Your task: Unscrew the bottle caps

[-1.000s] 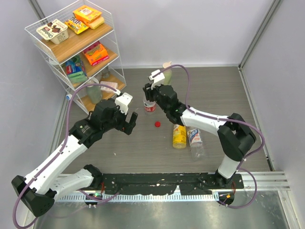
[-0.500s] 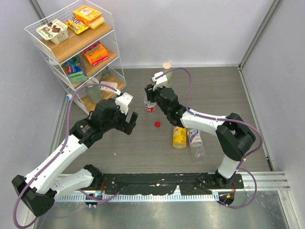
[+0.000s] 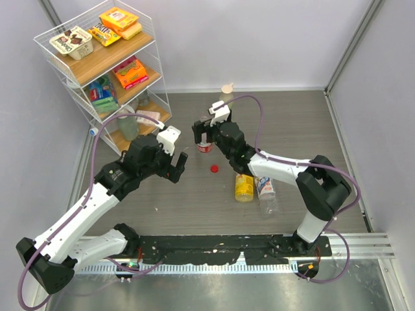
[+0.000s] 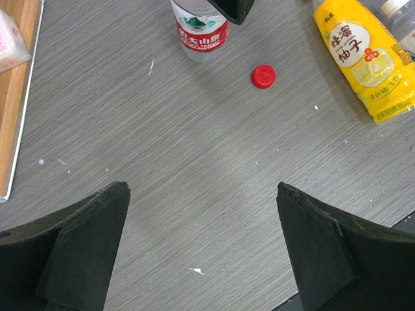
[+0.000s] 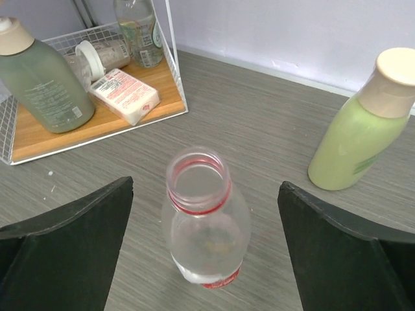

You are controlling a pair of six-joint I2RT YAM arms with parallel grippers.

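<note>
Red, round and small, one cap (image 4: 263, 76) lies loose midway between the near and far edges of the counter (image 4: 194, 162), just beyond our wide-open left gripper (image 4: 201, 189). Farther on, our right gripper (image 5: 206, 186) gapes either side of an uncapped clear bottle (image 5: 204, 227). We see grey wood-grain and pale walls (image 5: 259, 26).

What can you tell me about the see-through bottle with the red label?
The bottle is clear plastic with a red-and-white label and a red ring round its open neck. It stands upright on the grey table. The open right tool brackets it without touching. A red cap lies nearby, apart.
</note>
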